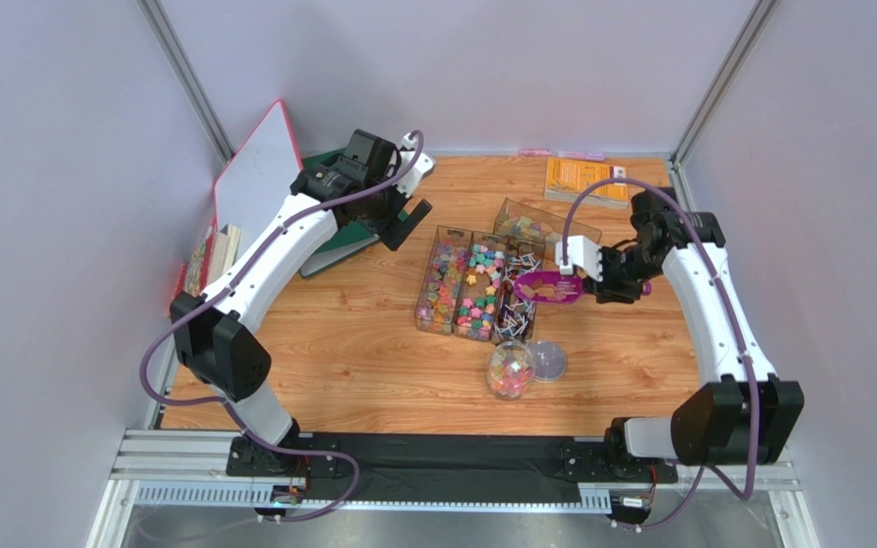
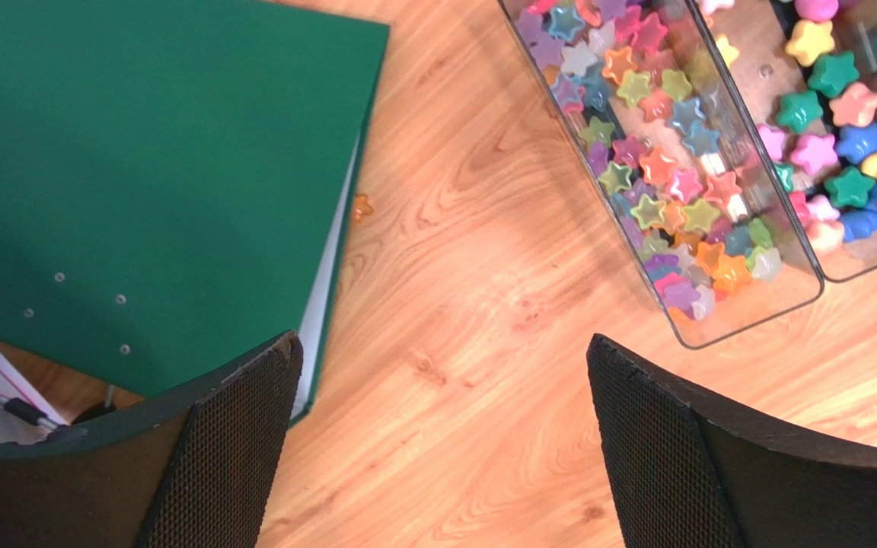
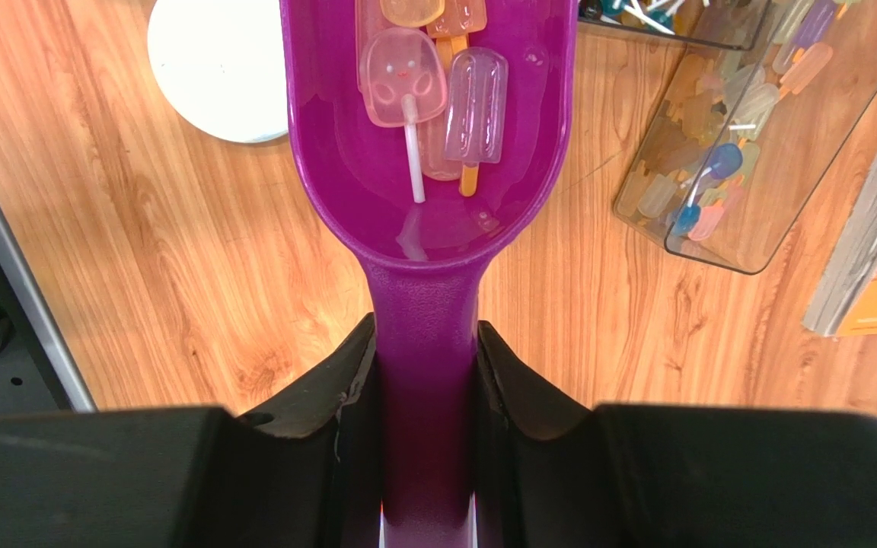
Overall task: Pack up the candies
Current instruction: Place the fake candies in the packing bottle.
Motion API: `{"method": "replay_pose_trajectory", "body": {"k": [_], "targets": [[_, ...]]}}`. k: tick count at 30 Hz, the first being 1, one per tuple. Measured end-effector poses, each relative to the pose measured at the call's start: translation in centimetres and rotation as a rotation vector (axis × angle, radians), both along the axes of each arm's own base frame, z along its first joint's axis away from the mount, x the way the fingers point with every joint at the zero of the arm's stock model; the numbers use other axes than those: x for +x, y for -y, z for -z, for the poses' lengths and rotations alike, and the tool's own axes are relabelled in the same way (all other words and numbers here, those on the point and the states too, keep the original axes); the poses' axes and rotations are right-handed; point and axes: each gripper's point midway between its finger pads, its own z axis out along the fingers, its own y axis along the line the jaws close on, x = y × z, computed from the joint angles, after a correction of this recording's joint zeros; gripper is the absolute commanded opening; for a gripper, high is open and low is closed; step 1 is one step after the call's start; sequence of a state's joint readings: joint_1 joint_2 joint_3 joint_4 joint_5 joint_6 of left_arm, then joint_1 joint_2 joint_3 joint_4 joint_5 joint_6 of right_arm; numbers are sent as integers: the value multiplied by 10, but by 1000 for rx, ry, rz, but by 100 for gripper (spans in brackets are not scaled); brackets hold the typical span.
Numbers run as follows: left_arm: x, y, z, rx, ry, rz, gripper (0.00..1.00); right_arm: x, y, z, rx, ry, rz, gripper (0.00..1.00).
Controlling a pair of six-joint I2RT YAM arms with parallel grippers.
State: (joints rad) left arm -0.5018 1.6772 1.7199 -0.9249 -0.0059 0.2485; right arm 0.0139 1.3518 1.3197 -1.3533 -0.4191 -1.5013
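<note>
The right hand (image 1: 587, 277) (image 3: 426, 343) is seen clamped tight on the handle of the purple plastic scoop (image 1: 548, 285) (image 3: 432, 206), which is held level at three o'clock of the row of clear plastic trays (image 1: 426, 280) (image 2: 752, 320) near the middle of the wooden desk (image 1: 352, 365) (image 2: 466, 343) (image 3: 180, 251). In the bowl of the scoop a few stick candies (image 3: 420, 74) are carried: pale pink and orange ice-lolly shapes on thin sticks.

Two trays of the row are filled with small star-shaped candies (image 1: 472, 285) (image 2: 660, 171) in pink, yellow, blue, green and purple, and the third with lollipops on white sticks. A separate clear plastic tray (image 1: 535, 223) (image 3: 758, 265) with more sticked sweets is set at one o'clock of the row. At six o'clock of the row a round clear jar (image 1: 509, 371) full of mixed sweets is found, with a round clear lid (image 1: 547, 361) (image 3: 220, 69) just beside it at three o'clock.

The left hand (image 1: 405, 220) (image 2: 443, 354) is spread fully apart and nothing is held in it. It is poised above bare desk at ten o'clock of the row; in its own view a green cardboard folder (image 1: 346, 249) (image 2: 123, 171) is seen at ten o'clock and the nearest tray at one o'clock. An orange book (image 1: 580, 177) is laid at the far edge, at one o'clock.
</note>
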Motion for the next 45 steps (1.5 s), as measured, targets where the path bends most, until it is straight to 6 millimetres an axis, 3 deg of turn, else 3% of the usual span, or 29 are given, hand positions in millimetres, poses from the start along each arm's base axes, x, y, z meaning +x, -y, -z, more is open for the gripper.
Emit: {"method": "replay_pose_trajectory", "body": {"k": [13,19,33,40,45], "targets": [[-16,-6,6,-13,-10,-6,98,-63,-9,8,-127,79,-128,0],[-21,-9,0,-28,10,-11,98,-77,-14,21,-187,55,-184,0],[-19,-13,-3,-33,44,-44,98,-72,7,21,-404,73,-134,0],[-21,-15,-15,-56,84,-54,98,-69,5,12,-463,120,-133,0],[-21,-15,-12,-61,83,-59,98,-66,1,4,-490,158,-134,0]]}}
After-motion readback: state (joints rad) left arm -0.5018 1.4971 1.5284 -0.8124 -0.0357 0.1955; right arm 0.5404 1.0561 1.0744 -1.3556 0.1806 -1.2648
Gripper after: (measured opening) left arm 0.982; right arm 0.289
